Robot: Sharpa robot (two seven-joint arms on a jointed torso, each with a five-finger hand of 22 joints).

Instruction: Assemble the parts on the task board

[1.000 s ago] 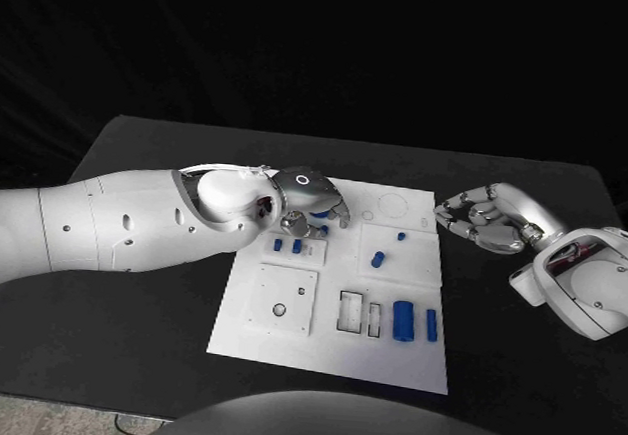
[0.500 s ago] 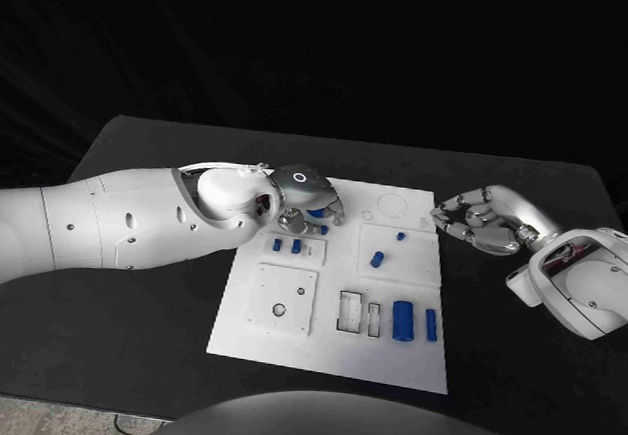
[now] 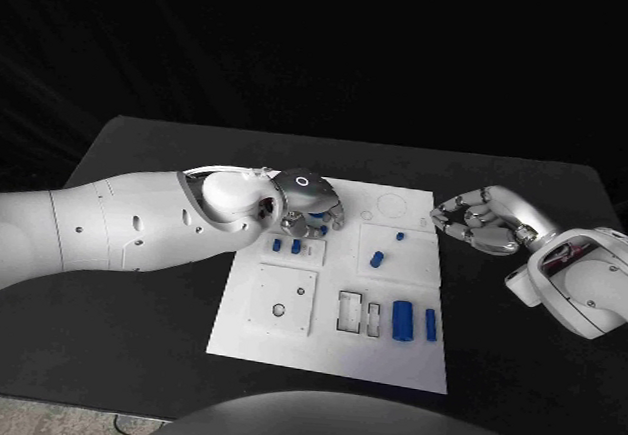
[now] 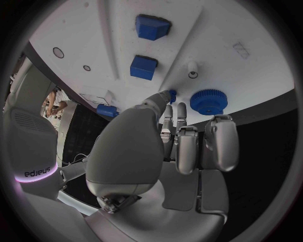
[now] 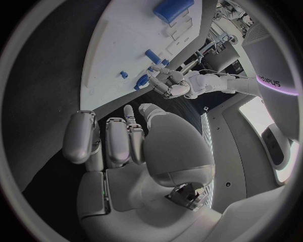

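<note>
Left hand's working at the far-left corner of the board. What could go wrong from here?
1. The left hand crowds a blue gear and two blue blocks; a finger could knock them.
2. The head view hides what lies under that hand, so any misalignment is hard to catch.
3. The right hand hovers at the task board edge and could nudge it.

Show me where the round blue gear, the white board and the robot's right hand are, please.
gear (image 4: 208,101), left wrist view, on its toothed top.
board (image 3: 276,343), head view, on a bare near corner.
right hand (image 3: 476,219), head view, on the middle of the silver hand.
</note>
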